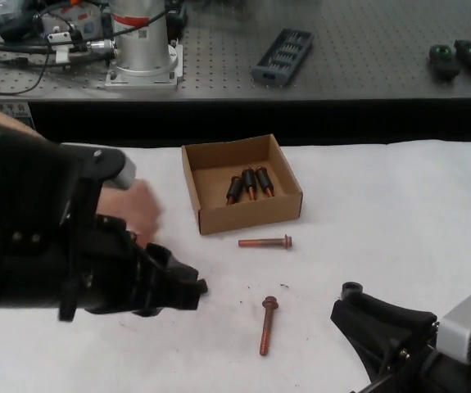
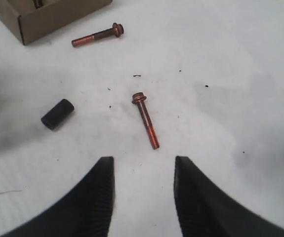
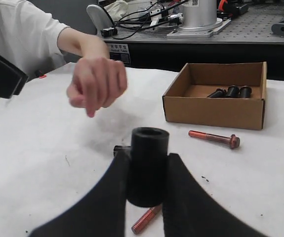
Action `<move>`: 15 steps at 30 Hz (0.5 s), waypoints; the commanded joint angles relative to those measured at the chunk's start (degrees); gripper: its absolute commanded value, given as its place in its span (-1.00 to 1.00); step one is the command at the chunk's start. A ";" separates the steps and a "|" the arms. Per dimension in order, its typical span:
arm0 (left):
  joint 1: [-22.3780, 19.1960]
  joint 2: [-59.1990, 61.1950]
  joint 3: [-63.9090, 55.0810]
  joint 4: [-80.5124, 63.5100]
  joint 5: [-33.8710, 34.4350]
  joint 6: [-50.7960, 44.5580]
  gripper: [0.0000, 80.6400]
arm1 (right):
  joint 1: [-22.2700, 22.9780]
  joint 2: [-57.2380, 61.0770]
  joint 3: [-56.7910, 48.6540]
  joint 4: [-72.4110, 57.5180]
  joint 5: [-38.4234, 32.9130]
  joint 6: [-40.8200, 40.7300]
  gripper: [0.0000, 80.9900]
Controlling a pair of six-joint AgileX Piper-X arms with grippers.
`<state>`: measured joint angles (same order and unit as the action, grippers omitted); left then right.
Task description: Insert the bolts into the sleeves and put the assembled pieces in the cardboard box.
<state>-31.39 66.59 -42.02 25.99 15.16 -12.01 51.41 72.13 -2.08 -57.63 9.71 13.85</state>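
One sleeve (image 3: 149,140) upright, pinched in the right gripper (image 3: 148,163)
A second sleeve (image 2: 58,114) lies loose on the white cloth (image 2: 240,74) ahead of the left gripper (image 2: 142,165), whose fingers stand wide apart; two bolts lie there too: one bolt (image 2: 146,120) just ahead of those fingers, the other bolt (image 2: 98,35) beside the cardboard box (image 1: 247,214), which holds three assembled pieces (image 1: 250,184)

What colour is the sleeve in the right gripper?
Black sleeve, clearest in the right wrist view.
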 commanded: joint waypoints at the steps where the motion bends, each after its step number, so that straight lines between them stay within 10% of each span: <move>1: -0.58 5.50 -3.08 2.54 -0.76 0.39 -0.27 | 0.08 -0.51 0.00 -3.19 3.88 3.02 -0.86; 15: -4.42 29.49 -16.89 2.65 -0.39 0.62 -0.26 | 0.08 -0.64 2.08 -10.09 12.95 5.47 -0.86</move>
<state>-34.74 94.17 -56.22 29.05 15.02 -12.01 51.41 72.01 0.44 -62.45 15.53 14.72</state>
